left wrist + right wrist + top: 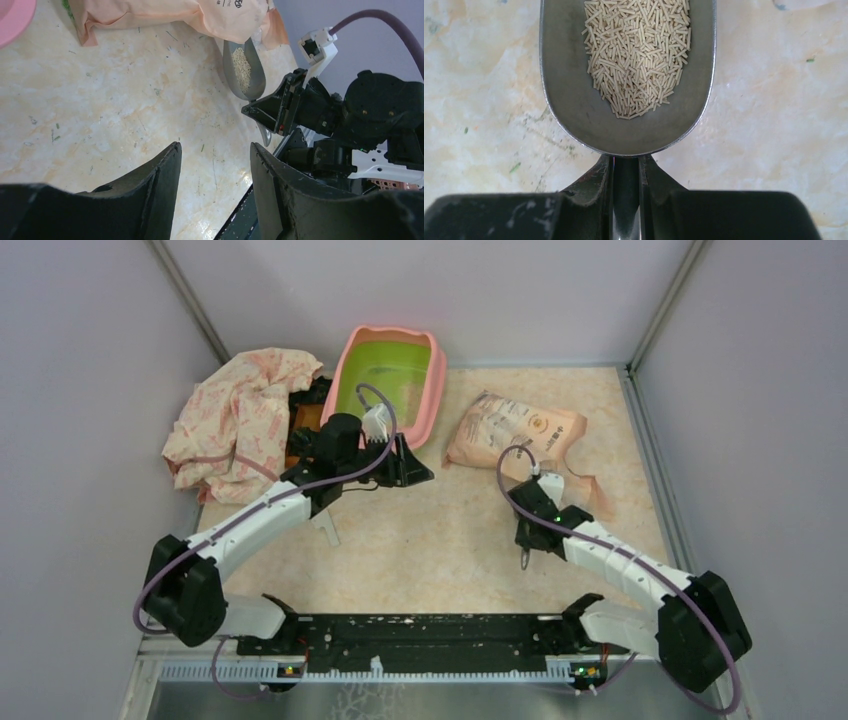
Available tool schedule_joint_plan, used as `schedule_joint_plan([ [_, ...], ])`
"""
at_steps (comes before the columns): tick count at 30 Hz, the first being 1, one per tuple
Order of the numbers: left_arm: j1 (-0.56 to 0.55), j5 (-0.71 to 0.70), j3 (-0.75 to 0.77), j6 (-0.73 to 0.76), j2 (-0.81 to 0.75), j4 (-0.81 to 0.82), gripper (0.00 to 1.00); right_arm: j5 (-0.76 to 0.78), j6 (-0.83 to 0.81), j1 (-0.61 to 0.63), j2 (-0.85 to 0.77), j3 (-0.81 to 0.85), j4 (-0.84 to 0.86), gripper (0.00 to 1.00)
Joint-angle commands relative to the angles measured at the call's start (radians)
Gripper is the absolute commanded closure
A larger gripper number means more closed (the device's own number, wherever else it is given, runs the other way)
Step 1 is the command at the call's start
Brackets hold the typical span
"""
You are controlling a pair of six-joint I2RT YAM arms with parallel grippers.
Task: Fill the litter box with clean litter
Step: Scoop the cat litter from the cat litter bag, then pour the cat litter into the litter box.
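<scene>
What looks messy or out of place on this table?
Small green and dark specks dot the beige marbled tabletop near the slumped peach-pink bag. A crumpled pink-patterned cloth lies heaped left of the pink-rimmed green tray. The tan pellets sit inside the silver metal scoop.

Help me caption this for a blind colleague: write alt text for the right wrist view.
A silver metal scoop, seen from straight above, carries a heap of pale tan litter pellets in the far part of its bowl. The right gripper is clamped on the scoop's handle at the bottom of the picture, with a beige marbled table behind.
</scene>
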Motion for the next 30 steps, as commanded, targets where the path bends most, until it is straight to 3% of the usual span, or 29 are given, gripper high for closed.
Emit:
schedule_joint_plan([
  [1, -0.002, -0.026, 0.01, 0.024, -0.047, -0.028, 0.41, 0.075, 0.089, 0.123, -0.08, 0.054, -0.074, 1.0],
  [9, 0.0, -0.04, 0.046, 0.039, -0.061, -0.059, 0.4, 0.119, 0.23, 0.329, -0.151, 0.077, -0.233, 1.0],
  [16, 0.039, -0.046, 0.038, 0.043, -0.102, -0.082, 0.39, 0.148, 0.282, 0.47, -0.095, 0.181, -0.302, 1.0],
  [25, 0.24, 0.002, -0.041, 0.044, -0.247, -0.132, 0.35, 0.15, 0.104, 0.495, 0.141, 0.519, -0.291, 1.0],
  [30, 0.313, -0.002, -0.081, 0.046, -0.314, -0.165, 0.28, 0.09, -0.068, 0.431, 0.329, 0.742, -0.232, 1.0],
])
